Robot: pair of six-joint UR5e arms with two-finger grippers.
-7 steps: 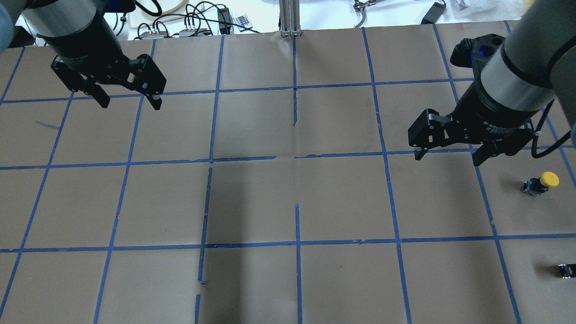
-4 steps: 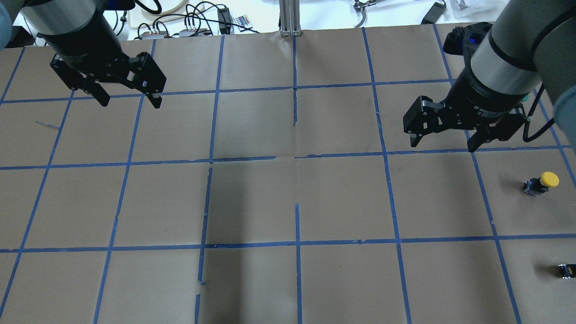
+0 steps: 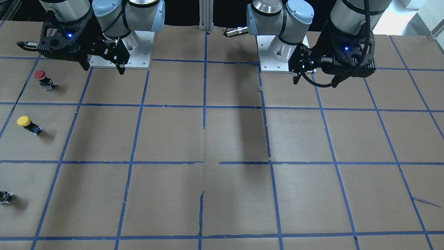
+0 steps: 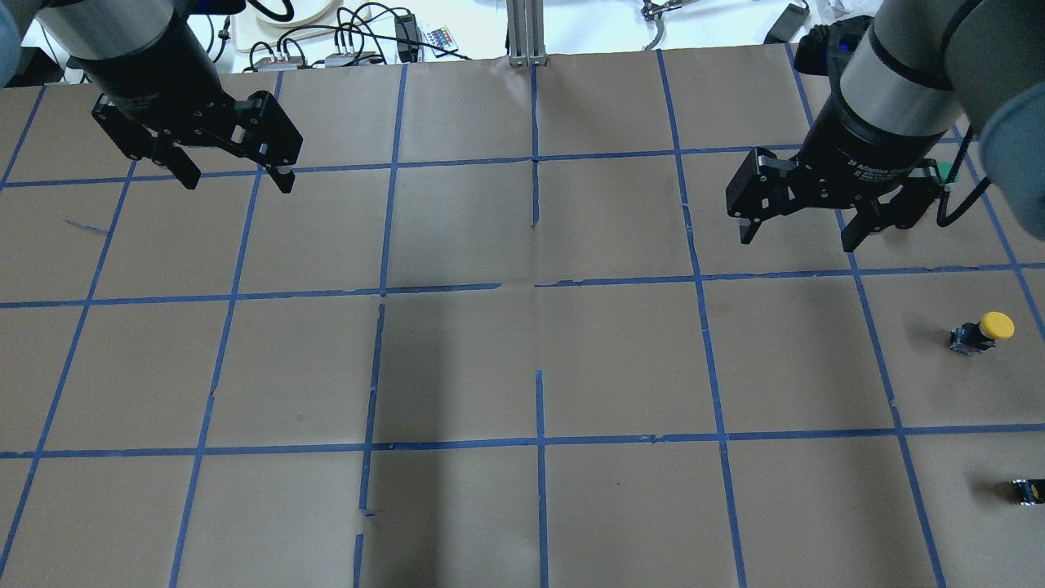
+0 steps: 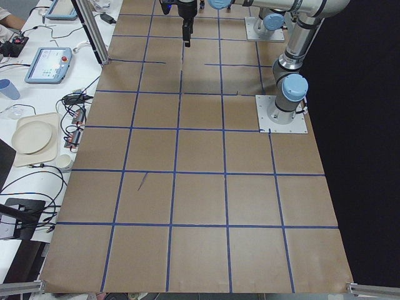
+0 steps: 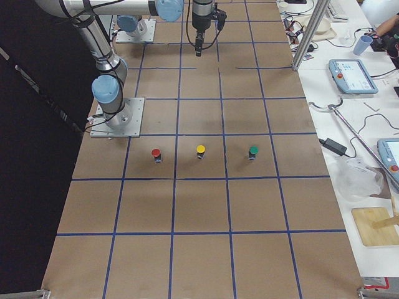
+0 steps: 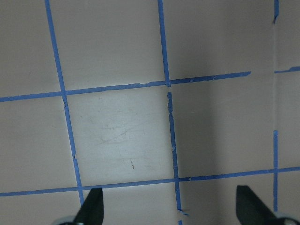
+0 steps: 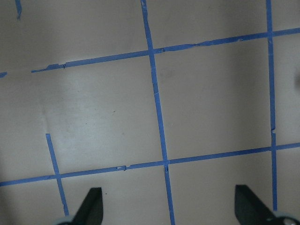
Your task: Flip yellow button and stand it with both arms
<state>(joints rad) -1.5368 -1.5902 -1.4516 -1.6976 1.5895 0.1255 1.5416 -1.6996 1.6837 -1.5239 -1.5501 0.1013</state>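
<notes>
- The red-capped button (image 6: 156, 154) is the one of a row of three that is nearest the robot's side. In the exterior right view it stands at 9 o'clock of the yellow button (image 6: 200, 151).
- In the overhead view the yellow button sits at 3 o'clock on the paper-covered table (image 4: 620, 367), inside a taped square. Neither gripper touches it.
- It appears to stand upright. In the exterior right view the round cap sits straight over the dark body, so the long axis runs vertical and the cap faces up. From overhead the cap shows at 2 o'clock of the body.
- The green-capped button (image 6: 252, 152) stands at 3 o'clock of the yellow button in the exterior right view, farther from the robot.
- The right gripper (image 4: 798, 240) hangs above the table at 10 o'clock of the yellow button in the overhead view, well apart from it. Its jaws are spread wide, with nothing between the fingers (image 8: 91, 206).
- The left gripper (image 4: 238, 184) hangs at 10 o'clock of the overhead view, far across the table. It too is wide apart and empty.
</notes>
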